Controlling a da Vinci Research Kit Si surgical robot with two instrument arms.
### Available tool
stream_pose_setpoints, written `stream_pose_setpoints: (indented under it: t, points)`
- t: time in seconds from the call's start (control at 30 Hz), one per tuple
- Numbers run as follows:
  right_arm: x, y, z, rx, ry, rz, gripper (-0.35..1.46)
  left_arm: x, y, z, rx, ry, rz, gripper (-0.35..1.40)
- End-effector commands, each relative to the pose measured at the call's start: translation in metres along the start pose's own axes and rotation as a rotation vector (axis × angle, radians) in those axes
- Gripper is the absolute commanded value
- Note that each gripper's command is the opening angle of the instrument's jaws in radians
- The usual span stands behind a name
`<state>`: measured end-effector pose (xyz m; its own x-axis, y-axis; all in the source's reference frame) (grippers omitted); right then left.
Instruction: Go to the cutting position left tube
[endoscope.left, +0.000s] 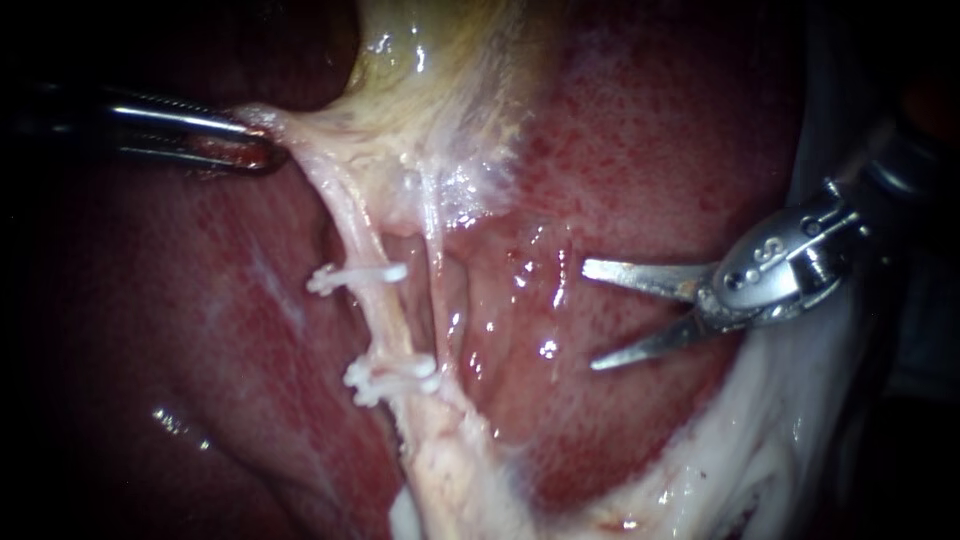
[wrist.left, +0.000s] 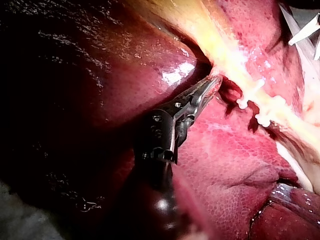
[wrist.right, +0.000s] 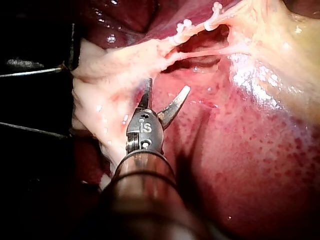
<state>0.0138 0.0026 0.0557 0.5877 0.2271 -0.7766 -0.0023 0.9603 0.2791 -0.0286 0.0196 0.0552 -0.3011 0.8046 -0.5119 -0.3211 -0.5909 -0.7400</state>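
Mid-right, the right instrument gapes, blades empty, well apart from the clipped left tube; upper left, the left instrument clamps tissue.

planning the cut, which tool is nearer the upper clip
Left. Left tool grips tissue up-left of the upper clip; right tool, open, sits farther off to its right.

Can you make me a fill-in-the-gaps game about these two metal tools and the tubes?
1. The white clips sit on the ___ tube.
2. The right instrument has its blades ___, with nothing between them.
3. The left instrument is shut on pale ___ above the clips.
4. The red surface behind the tubes is the ___.

Missing words: left; open; tissue; liver.
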Motion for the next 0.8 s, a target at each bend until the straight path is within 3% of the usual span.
stream_pose_setpoints:
  t: [0.03, 0.43, 0.6, 0.8]
  points:
    - [0.0002, -0.0001, 0.0003, 0.013, 0.005, -0.006, 1.38, 0.0, 0.0, 0.0001, 0.001, 0.0, 0.0, -0.35]
    - [0.0035, -0.0002, 0.0059, 0.122, 0.013, 0.163, 1.38, -0.0004, 0.0001, 0.0009, 0.007, 0.002, 0.002, -0.35]
    - [0.0036, -0.0005, 0.0081, 0.15, 0.006, 0.213, 1.38, -0.0004, 0.0001, 0.001, 0.009, 0.003, 0.002, -0.35]
    - [0.0025, -0.0011, 0.0106, 0.189, -0.001, 0.238, 1.37, -0.0003, 0.0003, 0.0011, 0.01, 0.003, 0.001, -0.35]
